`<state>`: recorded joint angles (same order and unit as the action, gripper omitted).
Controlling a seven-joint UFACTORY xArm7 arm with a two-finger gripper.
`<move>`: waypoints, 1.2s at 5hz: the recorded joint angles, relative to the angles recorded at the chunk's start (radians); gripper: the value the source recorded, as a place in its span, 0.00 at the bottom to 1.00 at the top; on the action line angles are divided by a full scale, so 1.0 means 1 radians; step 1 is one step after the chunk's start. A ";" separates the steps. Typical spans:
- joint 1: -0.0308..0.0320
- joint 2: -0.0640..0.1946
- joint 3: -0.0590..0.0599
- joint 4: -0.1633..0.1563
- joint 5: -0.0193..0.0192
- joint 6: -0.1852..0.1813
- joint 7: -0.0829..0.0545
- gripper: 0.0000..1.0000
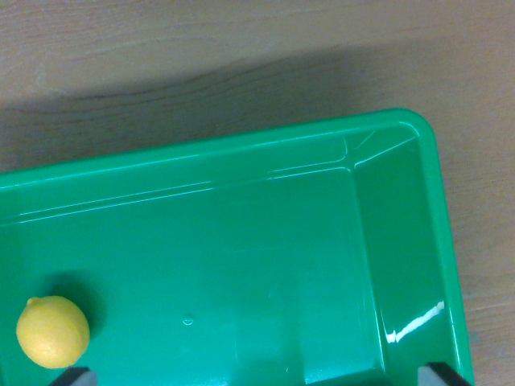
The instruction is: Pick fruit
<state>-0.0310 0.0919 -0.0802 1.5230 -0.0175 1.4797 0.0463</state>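
wrist view, looking down. we see a green tray [402,241] on a wooden tabletop [241,56], and a single yellow lemon [52,331] lying on the tray floor. two dark tips at the lower edge belong to the pincer [257,378]; they stand far apart, so we read it as wide and holding nothing. the lemon lies just beyond the tip on the wrist view's left, apart from it and well off the midline between the tips. we judge the task barely begun: no fruit is grasped, and centring, descent, closing and lifting all remain.
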 joint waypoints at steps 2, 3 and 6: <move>0.0023 0.004 0.003 -0.009 0.0002 -0.012 -0.008 0.00; 0.0023 0.004 0.003 -0.009 0.0002 -0.012 -0.008 0.00; 0.0103 0.017 0.015 -0.040 0.0009 -0.055 -0.035 0.00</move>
<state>-0.0208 0.1091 -0.0649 1.4825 -0.0166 1.4243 0.0116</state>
